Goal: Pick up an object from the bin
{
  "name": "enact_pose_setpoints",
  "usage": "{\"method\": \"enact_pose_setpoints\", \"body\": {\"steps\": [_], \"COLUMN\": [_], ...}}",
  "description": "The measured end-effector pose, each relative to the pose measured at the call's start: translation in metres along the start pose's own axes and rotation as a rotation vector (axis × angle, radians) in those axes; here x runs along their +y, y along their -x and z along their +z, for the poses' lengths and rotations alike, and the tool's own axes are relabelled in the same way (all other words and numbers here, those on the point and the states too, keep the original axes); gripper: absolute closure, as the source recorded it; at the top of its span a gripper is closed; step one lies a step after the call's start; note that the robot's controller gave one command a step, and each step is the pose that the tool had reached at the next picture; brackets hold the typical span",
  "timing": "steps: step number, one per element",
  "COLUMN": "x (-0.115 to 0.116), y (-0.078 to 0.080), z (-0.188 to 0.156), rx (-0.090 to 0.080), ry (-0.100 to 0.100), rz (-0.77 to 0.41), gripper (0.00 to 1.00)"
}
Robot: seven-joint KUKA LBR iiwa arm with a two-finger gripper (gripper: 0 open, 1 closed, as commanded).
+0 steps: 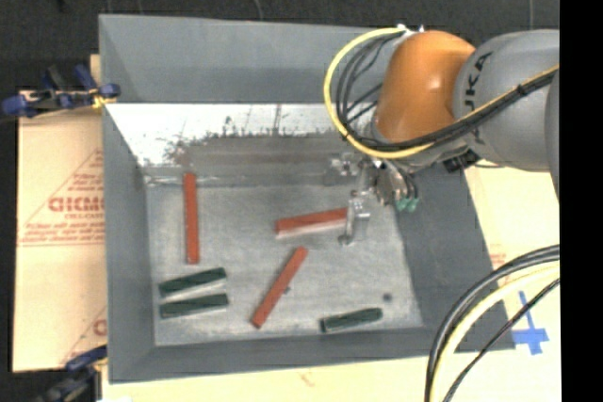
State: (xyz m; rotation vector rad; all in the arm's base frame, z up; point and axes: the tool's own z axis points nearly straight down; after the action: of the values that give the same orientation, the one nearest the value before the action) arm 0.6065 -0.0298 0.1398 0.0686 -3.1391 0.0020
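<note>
Down in the camera view, the gripper (354, 219) hangs low inside the grey metal bin (283, 122), toward the right part of its floor. It comes off an arm that carries an orange cover (419, 85) and loops of yellow and black cable (344, 99). Whether the gripper is spread or pressed together cannot be told from this angle, as its metal tip reads as one slim piece.

Right at that tip lies the near-level red bar (309, 224), a flat stick running away from the gripper toward the view's left, its right end meeting the tip. Whether the tip touches the bar, straddles it or hangs just above it cannot be told.

Below the tip and somewhat to the view's left lies the slanted red bar (279, 286), its upper end pointing up toward the gripper and apart from the near-level one. Straight below the tip, near the bin's front wall, rests the single dark green bar (351, 320).

Well apart from the tip, across the floor at the view's left, the upright red bar (191, 217) lies lengthwise beside the left wall. Beneath it sits the pair of dark green bars (192, 292), one just above the other and nearly parallel.
</note>
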Motion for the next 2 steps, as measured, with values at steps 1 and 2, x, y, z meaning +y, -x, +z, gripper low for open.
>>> {"method": "enact_pose_setpoints", "body": {"steps": [1,2], "x": [0.003,0.007], "y": [0.005,0.012], "z": [-0.015,0.033], "rx": [-0.008,-0.009], "ry": [0.002,-0.001], "rz": [0.189,-0.044], "gripper": [0.0,0.0]}}
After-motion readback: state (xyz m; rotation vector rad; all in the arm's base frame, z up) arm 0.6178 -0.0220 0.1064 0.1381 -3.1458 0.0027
